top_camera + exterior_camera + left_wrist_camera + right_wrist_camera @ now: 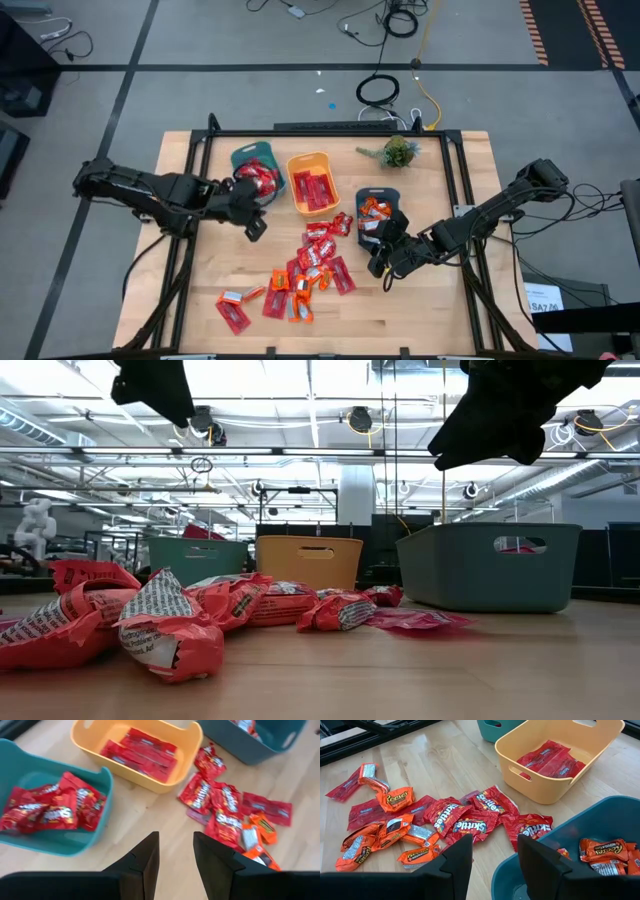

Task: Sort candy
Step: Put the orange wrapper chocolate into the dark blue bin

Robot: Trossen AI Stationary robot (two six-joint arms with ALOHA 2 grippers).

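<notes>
Left gripper [176, 865] released, empty, bare wood ahead between teal bin [60, 842] and loose candy [227, 812]. Right gripper [495, 865] released, empty, over dark bin's rim [555, 870]; orange bin [547, 787] beyond holds red packets

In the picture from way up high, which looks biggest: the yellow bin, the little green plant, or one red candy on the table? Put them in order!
1. Yellow bin, clearly largest.
2. Green plant, much smaller than the bin.
3. One red candy, slightly smaller than the plant.
</notes>
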